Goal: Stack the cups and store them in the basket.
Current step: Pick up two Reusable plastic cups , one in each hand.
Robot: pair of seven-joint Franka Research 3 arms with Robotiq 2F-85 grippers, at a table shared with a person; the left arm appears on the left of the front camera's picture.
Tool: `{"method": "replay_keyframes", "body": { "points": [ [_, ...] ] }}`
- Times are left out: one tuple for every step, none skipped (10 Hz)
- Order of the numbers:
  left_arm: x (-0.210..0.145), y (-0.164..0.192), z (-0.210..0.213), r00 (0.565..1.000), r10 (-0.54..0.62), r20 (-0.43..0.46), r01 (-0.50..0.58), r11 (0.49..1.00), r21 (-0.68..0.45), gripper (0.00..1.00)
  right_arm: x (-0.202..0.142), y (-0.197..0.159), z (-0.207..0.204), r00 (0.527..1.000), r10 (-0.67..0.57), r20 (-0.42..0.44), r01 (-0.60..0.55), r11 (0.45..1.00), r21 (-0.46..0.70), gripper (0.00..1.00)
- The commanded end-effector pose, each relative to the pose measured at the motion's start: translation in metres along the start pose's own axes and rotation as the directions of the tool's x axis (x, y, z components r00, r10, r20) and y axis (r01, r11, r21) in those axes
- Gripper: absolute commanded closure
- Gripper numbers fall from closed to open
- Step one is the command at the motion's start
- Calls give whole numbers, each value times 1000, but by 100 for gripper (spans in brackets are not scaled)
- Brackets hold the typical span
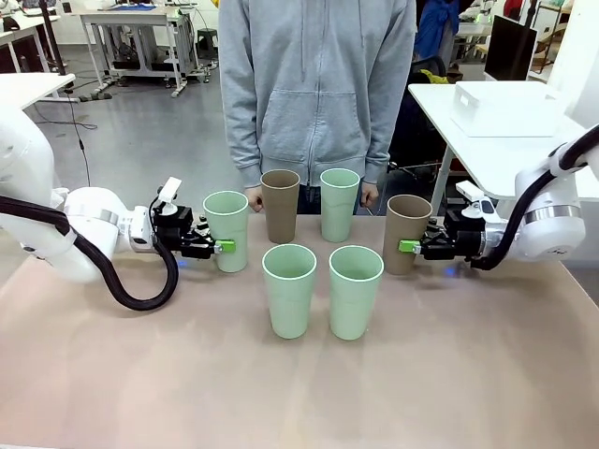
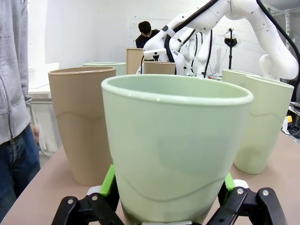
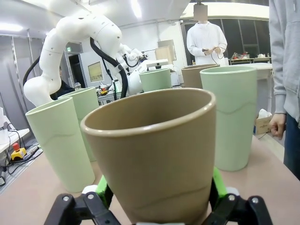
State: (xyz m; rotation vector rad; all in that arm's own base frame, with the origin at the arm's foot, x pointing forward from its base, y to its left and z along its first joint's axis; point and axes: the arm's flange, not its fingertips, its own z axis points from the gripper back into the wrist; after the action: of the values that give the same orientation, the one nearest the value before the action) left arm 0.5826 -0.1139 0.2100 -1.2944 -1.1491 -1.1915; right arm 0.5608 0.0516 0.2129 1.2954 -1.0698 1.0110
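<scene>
**Both claws loaded; the nesting move runs straight down the cups' upright axis**

The left gripper (image 1: 223, 247) is closed on the left-hand mint-green tumbler (image 1: 226, 231), a tall, tapered matte cup. Its green pads press either side of the wall, low down. The right gripper (image 1: 410, 247) clamps the right-hand tan-brown tumbler (image 1: 407, 234) in the same low, sideways hold. Both held cups stand upright, mouth up, and appear to rest on the beige table (image 1: 299, 393).

Four more tumblers stand free between the two claws, all upright. In the far row are a tan-brown tumbler (image 1: 280, 206) and a far mint tumbler (image 1: 339, 204). In the near row are a near-left mint tumbler (image 1: 289, 290) and a near-right mint tumbler (image 1: 356, 291).

From the left claw, the near-left mint tumbler lies to the right and nearer. The far tan-brown one stands just beside the held cup, to its right. From the right claw, the near-right mint tumbler lies to the left and nearer.

Every long axis is vertical, so stacking likely means lifting a held cup above a neighbour's rim and lowering it base first. Because the pads grip low, the fingers would probably meet the receiving rim before the cup seats fully.

The white rectangular plastic tub (image 1: 505, 108), apparently the basket, sits on a separate white table (image 1: 440, 103) at the far right, well apart from the cups. The right arm is the nearer one to it.
</scene>
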Motion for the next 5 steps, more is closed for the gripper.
{"method": "replay_keyframes", "body": {
  "points": [
    [2, 2, -5, 1000, 9, 2, -9, 1000, 7, 0, 1, -4, -8, 1000, 8, 22, -8, 1000, -2, 0],
    [3, 2, -5, 1000, 8, 4, -8, 1000, 7, 0, 0, -5, -9, 1000, 9, 23, -9, 1000, -2, 0],
    [3, 2, -5, 1000, 4, 8, -4, 1000, 7, 14, -1, -4, -8, 999, 26, 28, -26, 1000, 2, 8],
    [3, 2, -4, 1000, 1, 14, -1, 1000, 14, 19, -1, -4, -8, 999, 25, 29, -25, 1000, 4, 20],
    [4, 1, -4, 1000, -4, 19, 4, 1000, 17, 34, -1, -4, -7, 999, 25, 31, -25, 1000, 3, 28]
  ]
}}
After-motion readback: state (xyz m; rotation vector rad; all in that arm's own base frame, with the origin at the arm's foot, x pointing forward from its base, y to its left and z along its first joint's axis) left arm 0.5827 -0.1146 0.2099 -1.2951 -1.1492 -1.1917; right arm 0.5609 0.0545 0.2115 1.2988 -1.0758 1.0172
